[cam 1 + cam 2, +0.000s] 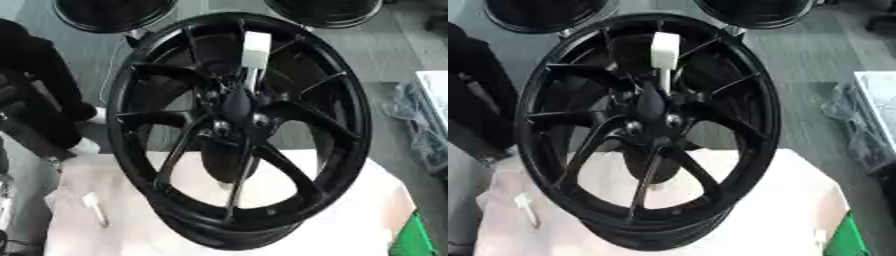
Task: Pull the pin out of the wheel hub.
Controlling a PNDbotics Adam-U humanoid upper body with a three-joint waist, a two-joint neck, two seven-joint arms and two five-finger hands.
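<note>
A table (350, 220) under pale cloth fills the lower frame; grey floor lies beyond, with two further black wheels (114, 12) along the top edge. The black multi-spoke wheel hub (238, 107) lies face up at centre frame. A white-headed pin (663, 55) sits above hub centre. A second white pin (94, 207) lies lower left. Neither hand is visible; their state cannot be told.

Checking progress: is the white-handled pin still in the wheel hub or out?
Still in. The pin stands with its white handle up and its shaft running down into the hub of the black wheel. No hand touches it.
</note>
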